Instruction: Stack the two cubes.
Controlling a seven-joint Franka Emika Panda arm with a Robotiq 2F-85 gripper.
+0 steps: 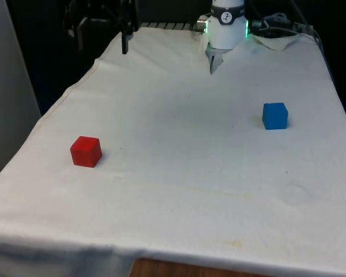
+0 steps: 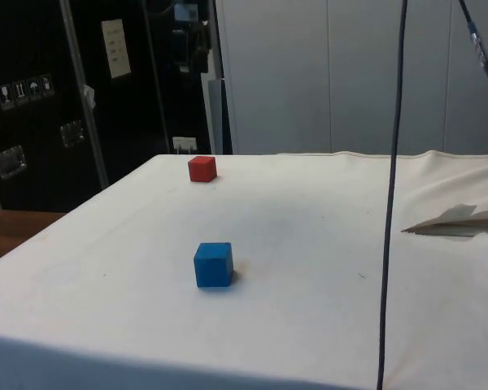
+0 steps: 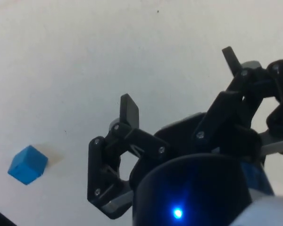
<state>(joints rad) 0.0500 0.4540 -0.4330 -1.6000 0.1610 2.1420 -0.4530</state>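
Red cube point(image 1: 86, 152): near the table's point(image 1: 179, 190) front edge, at the front view's left.
Blue cube point(image 1: 275, 115): well apart, right side.
End effector point(image 3: 179, 89): fingers spread wide, empty, high above cloth.
Risk: an off-centre descent could nudge a cube; misaligned release topples the stack.

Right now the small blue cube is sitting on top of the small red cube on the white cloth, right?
Not quite. The small blue cube is not on top of the small red cube. The front view shows them far apart, each resting on the white cloth by itself. The colours and the cloth are as you said.
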